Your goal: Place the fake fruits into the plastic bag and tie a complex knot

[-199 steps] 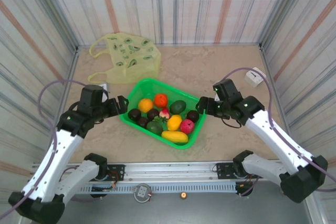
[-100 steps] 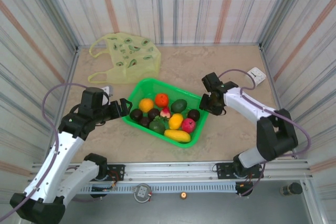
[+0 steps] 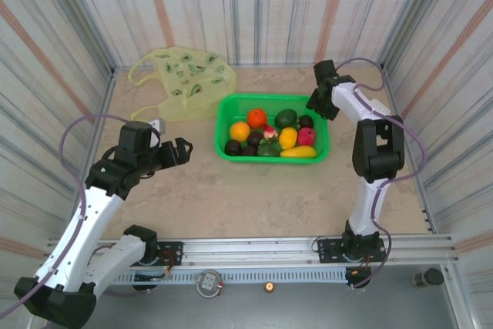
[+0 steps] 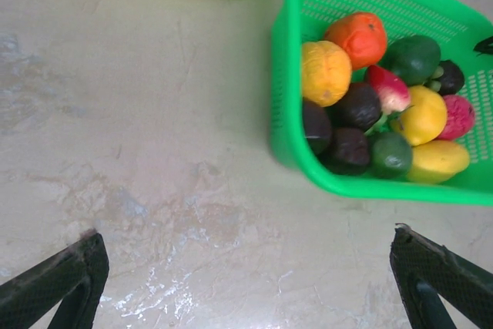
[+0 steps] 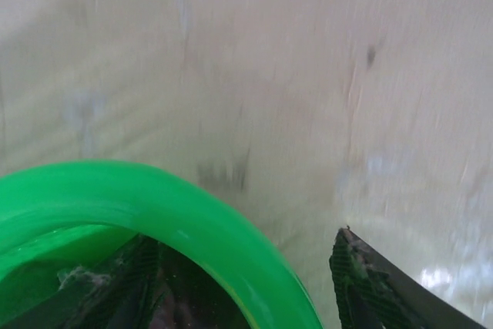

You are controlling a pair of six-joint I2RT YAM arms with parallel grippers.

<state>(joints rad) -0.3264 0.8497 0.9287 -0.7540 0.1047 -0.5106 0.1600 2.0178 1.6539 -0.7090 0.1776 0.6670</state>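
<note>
Straddling the basket [image 5: 192, 206] rim: right pincer [image 5: 245, 238], wrist view.

Fake fruits [image 4: 420, 117] fill the green basket [image 4: 281, 113] beyond the wide-spread left gripper [image 4: 246, 236].

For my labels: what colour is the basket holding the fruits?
Bright green basket, clearest in left wrist view.

Two arms, the left arm [image 3: 88, 213] and the right arm [image 3: 362, 105], share one build: smooth white link shells joined by chunky black joint housings; each rises from a squat black base [image 3: 142, 238]. A thin mauve-grey cable [image 3: 64, 148] loops loosely off each arm (the right one's arches near its wrist). The left gripper [image 4: 245, 233] has matte black, wedge-shaped fingers [image 4: 58, 283]; the right gripper [image 3: 316, 102] is black too, and its finger [image 5: 377, 290] shows a fine woven texture up close.
</note>
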